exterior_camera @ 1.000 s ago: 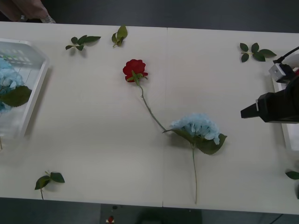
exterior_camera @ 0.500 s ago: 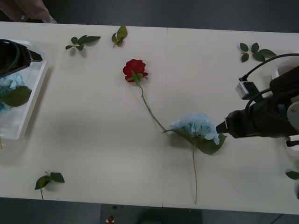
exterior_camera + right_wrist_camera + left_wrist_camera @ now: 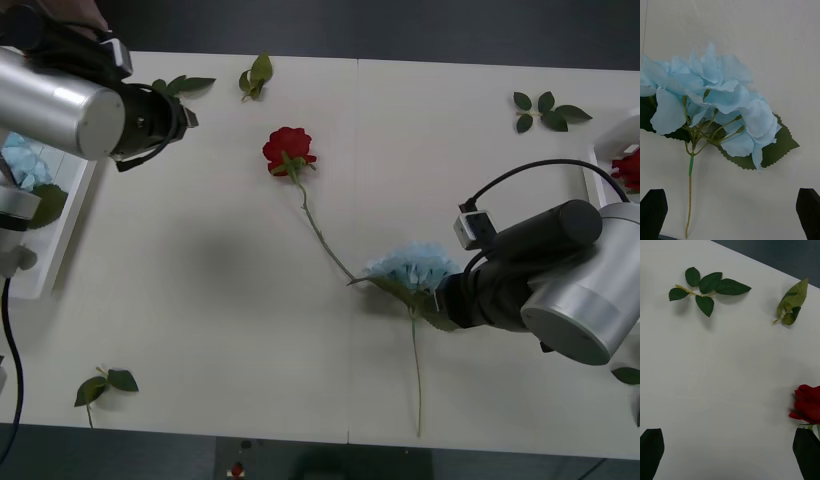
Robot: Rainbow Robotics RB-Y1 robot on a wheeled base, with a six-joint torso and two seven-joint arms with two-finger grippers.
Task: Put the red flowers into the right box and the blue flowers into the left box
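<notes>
Slotted left box (image 3: 60, 215) sits at the counter's (image 3: 200, 280) left edge with blue flowers (image 3: 20, 160) inside. Above the counter beside it, the left gripper (image 3: 730, 453) hangs spread near a red rose (image 3: 288, 150). A blue hydrangea (image 3: 420, 272) lies mid-counter, the right gripper (image 3: 730, 213) spread just beside its head. The right box (image 3: 605, 150) holds another rose (image 3: 628, 168).
</notes>
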